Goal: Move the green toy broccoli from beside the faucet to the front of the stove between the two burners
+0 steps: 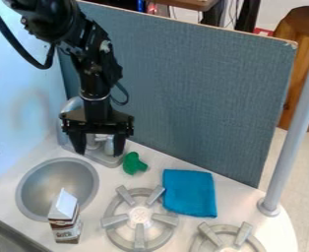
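My gripper (99, 150) hangs at the upper left, over the faucet behind the sink, with its two fingers spread apart and nothing held between them. Just right of the right finger, a green object (134, 163) lies on the counter; the two do not touch. A folded blue cloth (189, 192) is farther right. In front, a brown and white carton (65, 217) stands at the right front rim of the round grey sink (25, 189).
A grey burner ring (139, 216) sits front centre, with another burner (227, 238) to its right. A blue-grey partition (183, 88) rises behind the counter. A grey pole (295, 133) stands at the right edge.
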